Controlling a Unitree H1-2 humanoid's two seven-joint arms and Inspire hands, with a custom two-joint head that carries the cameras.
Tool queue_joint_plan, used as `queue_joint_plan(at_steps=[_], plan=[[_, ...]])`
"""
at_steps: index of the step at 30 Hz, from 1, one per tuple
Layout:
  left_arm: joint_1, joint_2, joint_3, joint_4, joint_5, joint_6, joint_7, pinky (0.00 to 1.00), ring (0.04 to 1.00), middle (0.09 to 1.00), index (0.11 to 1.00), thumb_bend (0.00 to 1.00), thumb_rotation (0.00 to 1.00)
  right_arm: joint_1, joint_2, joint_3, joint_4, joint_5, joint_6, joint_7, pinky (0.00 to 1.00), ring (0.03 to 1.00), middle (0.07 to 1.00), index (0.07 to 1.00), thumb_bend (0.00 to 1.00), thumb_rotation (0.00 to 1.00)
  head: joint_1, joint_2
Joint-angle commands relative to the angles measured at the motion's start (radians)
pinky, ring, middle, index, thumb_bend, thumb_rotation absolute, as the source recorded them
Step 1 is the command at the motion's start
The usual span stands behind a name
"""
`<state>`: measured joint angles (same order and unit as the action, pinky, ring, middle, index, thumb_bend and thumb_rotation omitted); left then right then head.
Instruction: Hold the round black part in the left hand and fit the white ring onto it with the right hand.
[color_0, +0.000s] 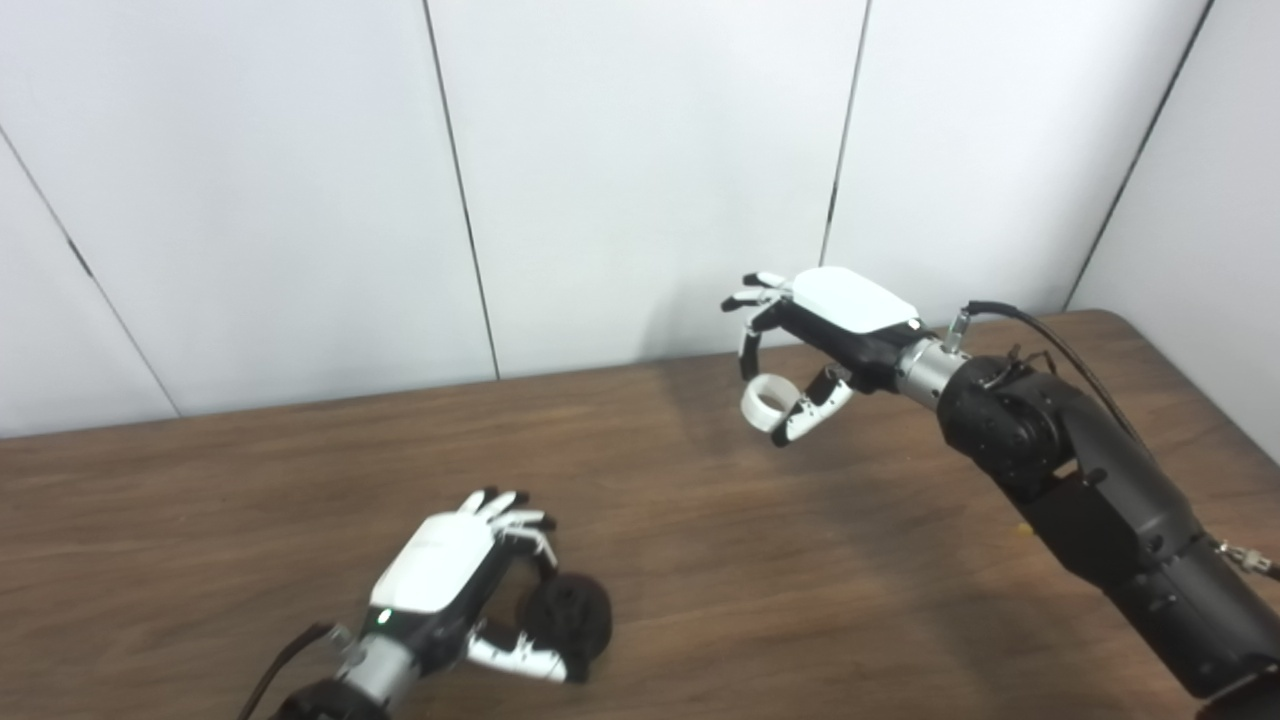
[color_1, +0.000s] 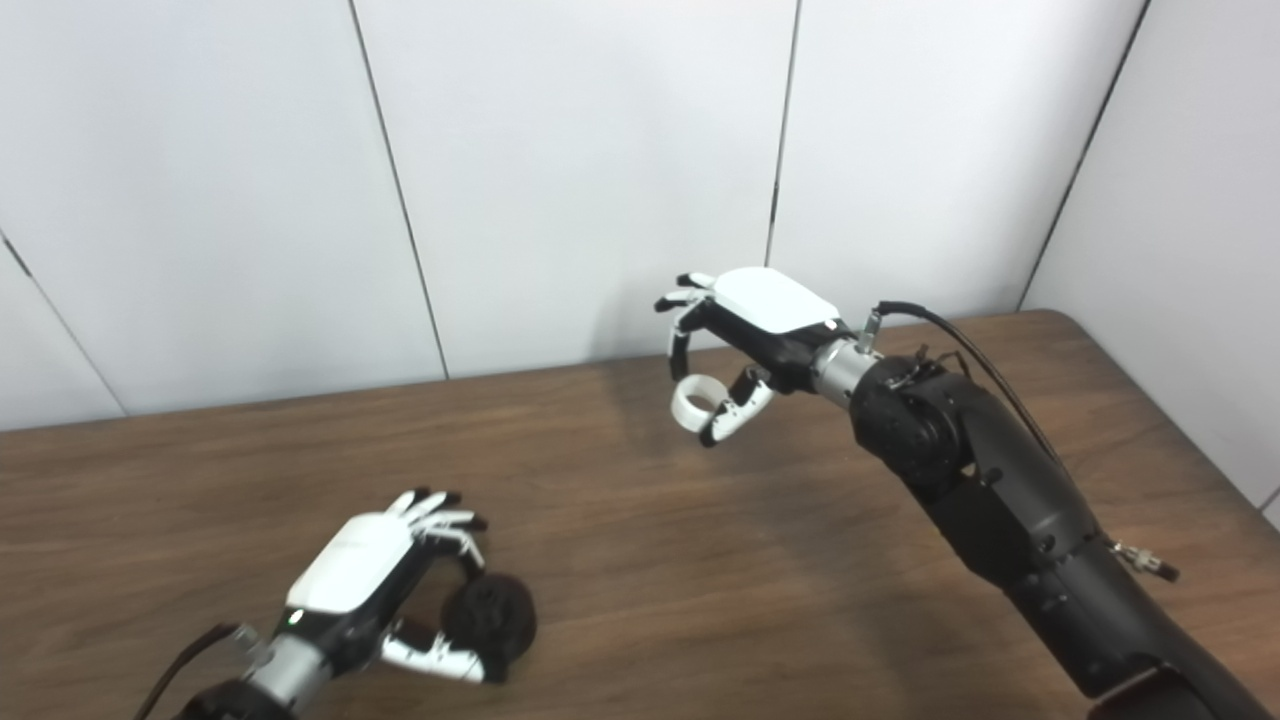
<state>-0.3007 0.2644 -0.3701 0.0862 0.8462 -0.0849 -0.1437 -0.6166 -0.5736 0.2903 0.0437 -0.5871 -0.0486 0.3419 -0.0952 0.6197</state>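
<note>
In the left eye view, the left hand (color_0: 450, 580) sits low over the table (color_0: 700, 560), fingers and thumb clasped on the round black part (color_0: 572, 615). In the right eye view, the right hand (color_1: 745, 335) hangs raised near the wall, pinching the white ring (color_1: 693, 400) well apart from the black part.

The left hand (color_0: 450, 570) gripped the round black part (color_0: 572, 618) low over the wooden table (color_0: 700, 560) (near its front), while the right hand (color_0: 830, 330) pinched the white ring (color_0: 766, 402) well apart, raised.
</note>
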Motion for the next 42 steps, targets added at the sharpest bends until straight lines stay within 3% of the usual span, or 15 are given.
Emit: queue_joint_plan(at_steps=[1,5,12,22,42], plan=[[-0.022,0.003,-0.027,0.071,0.05,0.026,0.003,1.0,0.964,0.838,0.479,0.52,0.05,-0.03,-0.004,-0.021,-0.044,0.016,-0.014,0.003,0.85,0.969,0.883,0.475,0.52,0.13,0.003,0.003],[-0.059,-0.003,-0.071,0.152,0.086,0.038,0.05,1.0,0.96,0.84,0.48,0.52,0.05,-0.021,0.016,-0.017,-0.073,0.032,-0.029,0.019,0.83,0.963,0.875,0.475,0.52,0.13,0.028,0.015],[-0.092,-0.012,-0.111,0.218,0.088,0.069,0.073,1.0,0.983,0.856,0.479,0.52,0.05,-0.007,0.053,-0.005,-0.143,0.051,-0.004,0.078,0.9,0.984,0.889,0.476,0.52,0.13,0.045,0.026],[-0.09,-0.004,-0.148,0.207,0.093,0.09,0.081,1.0,0.983,0.858,0.48,0.52,0.05,0.022,0.105,0.011,-0.172,0.054,-0.015,0.106,0.84,0.981,0.892,0.476,0.52,0.13,0.059,0.041],[-0.071,-0.014,-0.17,0.158,0.082,0.121,0.066,1.0,0.987,0.86,0.479,0.52,0.05,0.05,0.148,0.041,-0.181,0.051,-0.009,0.142,0.88,1.0,0.902,0.477,0.52,0.13,0.094,0.055]])
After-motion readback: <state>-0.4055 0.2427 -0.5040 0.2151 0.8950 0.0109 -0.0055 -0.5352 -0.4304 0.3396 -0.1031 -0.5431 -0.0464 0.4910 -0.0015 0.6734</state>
